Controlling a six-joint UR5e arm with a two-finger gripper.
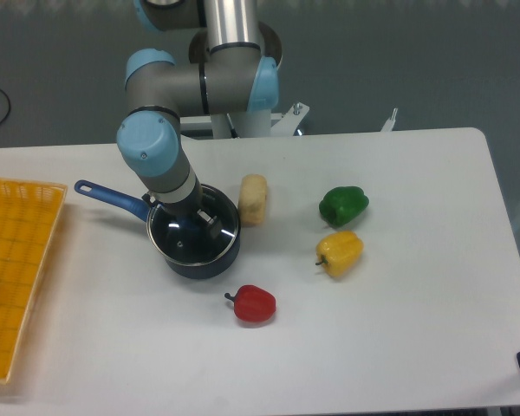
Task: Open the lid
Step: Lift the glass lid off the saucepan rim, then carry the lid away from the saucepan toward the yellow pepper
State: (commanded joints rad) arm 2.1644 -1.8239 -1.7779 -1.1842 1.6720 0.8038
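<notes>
The arm reaches down from the far side of the table (399, 347) and its tool (193, 227) hangs directly over the saucepan (195, 260), low enough that the wrist and the tool body hide the middle of the pan. The tool's fingers are partly visible from this angle; they stand well apart, but I cannot tell whether they touch or grip anything.

The lid (184, 244) sits on the saucepan, left of the table's centre; its clear glass and thin metal rim show around the near and right sides of the tool, and the pan's dark inside shows through it. The blue knob at the lid's centre is covered by the tool and cannot be seen. The saucepan's long blue handle (108, 198) points to the far left, toward a yellow mesh tray (26, 217) at the left edge of the table.

Just beside the saucepan on its far right lies a pale sponge-like block (254, 198). A red pepper (255, 303) lies near the pan on its near right side. Further right a green pepper (344, 205) and a yellow pepper (341, 252) lie close to each other, the green one farther away.

No brand, label or writing can be read on any of these things.
</notes>
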